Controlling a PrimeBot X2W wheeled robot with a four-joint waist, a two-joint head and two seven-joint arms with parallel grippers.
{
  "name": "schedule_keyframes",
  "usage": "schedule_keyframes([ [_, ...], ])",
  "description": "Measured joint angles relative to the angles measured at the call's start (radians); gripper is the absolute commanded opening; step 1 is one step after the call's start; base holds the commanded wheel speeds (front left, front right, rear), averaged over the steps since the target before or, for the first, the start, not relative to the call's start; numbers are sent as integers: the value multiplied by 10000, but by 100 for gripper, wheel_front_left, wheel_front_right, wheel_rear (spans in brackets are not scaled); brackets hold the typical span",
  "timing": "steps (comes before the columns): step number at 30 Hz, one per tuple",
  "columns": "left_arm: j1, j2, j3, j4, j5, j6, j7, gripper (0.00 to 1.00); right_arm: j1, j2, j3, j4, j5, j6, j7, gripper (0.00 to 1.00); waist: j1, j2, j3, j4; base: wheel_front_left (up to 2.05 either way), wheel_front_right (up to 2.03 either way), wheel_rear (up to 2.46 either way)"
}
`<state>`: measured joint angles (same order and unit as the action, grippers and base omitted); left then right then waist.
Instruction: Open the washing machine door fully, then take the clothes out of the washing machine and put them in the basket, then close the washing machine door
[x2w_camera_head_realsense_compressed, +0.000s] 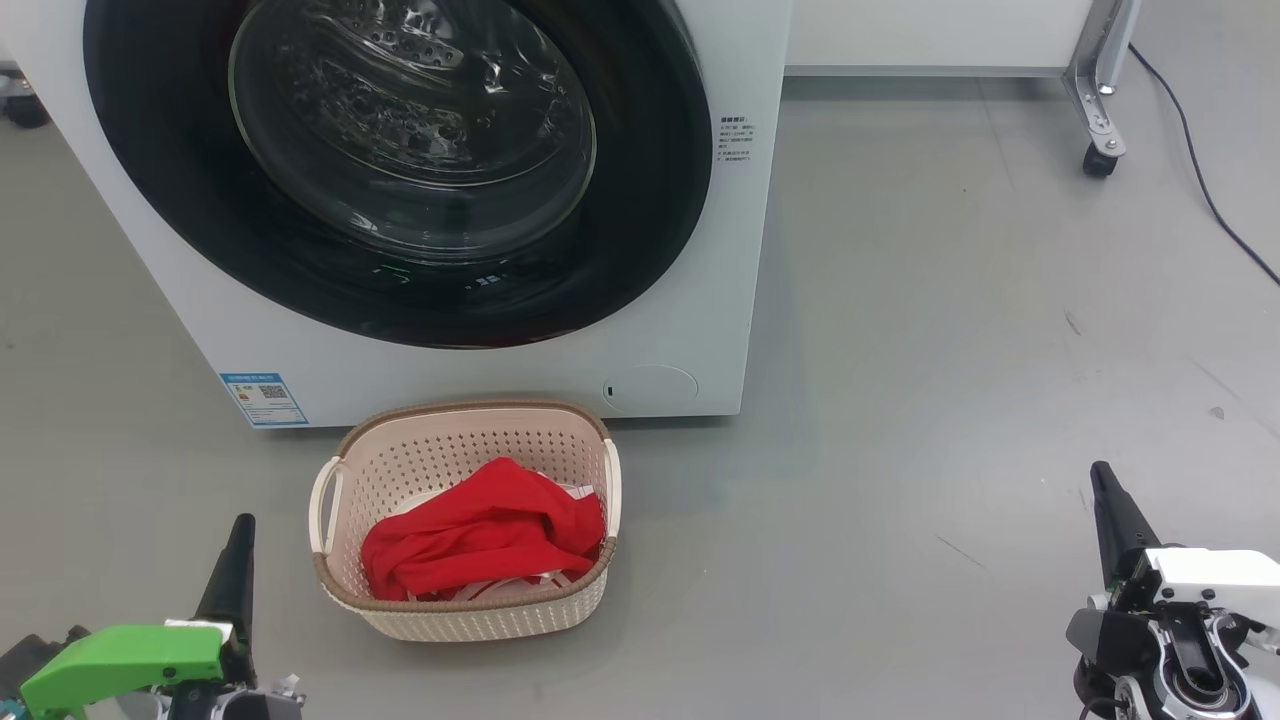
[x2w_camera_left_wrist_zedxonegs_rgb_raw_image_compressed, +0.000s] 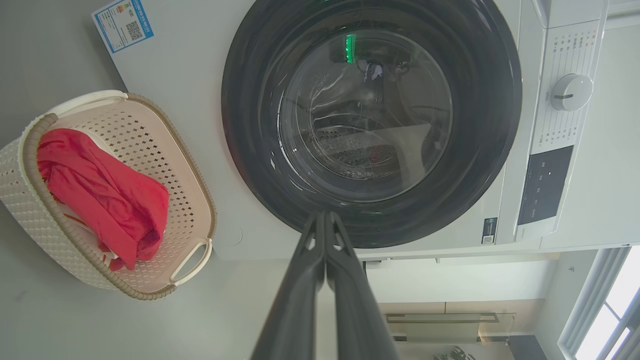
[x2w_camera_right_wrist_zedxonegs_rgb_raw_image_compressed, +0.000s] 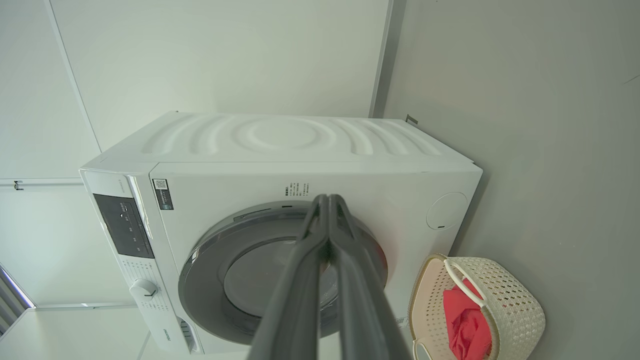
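The white washing machine (x2w_camera_head_realsense_compressed: 480, 375) fills the top of the head view. Its round black-rimmed door (x2w_camera_head_realsense_compressed: 400, 160) lies flat against the front, with the steel drum showing through the glass. On the floor in front stands the cream basket (x2w_camera_head_realsense_compressed: 470, 440), holding the clothes (x2w_camera_head_realsense_compressed: 480, 540): a bright red garment on top, white stripes peeking out below. The left gripper (x2w_camera_head_realsense_compressed: 240, 530) is at the lower left, shut and empty, left of the basket. At the lower right, well clear of the basket, the right gripper (x2w_camera_head_realsense_compressed: 1105, 485) is shut and empty. Both wrist views face the door (x2w_camera_left_wrist_zedxonegs_rgb_raw_image_compressed: 370, 125) (x2w_camera_right_wrist_zedxonegs_rgb_raw_image_compressed: 250, 270).
Grey floor (x2w_camera_head_realsense_compressed: 950, 350) stretches to the right of the machine. A metal frame leg on a caster (x2w_camera_head_realsense_compressed: 1098, 150) stands at the back right, with a black cable (x2w_camera_head_realsense_compressed: 1200, 180) trailing beside it. A blue label (x2w_camera_head_realsense_compressed: 264, 398) marks the machine's lower left corner.
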<state>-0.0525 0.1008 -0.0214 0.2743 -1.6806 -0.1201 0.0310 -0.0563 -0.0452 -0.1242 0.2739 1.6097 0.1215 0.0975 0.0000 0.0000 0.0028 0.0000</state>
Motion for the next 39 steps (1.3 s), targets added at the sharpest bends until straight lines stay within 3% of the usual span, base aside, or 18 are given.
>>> schedule_keyframes([
  [39, -9, -6, 73, 21, 0, -2, 33, 0, -6, 4, -10, 0, 0, 0, 0, 0, 0, 1, 0, 1, 0, 0, 0],
])
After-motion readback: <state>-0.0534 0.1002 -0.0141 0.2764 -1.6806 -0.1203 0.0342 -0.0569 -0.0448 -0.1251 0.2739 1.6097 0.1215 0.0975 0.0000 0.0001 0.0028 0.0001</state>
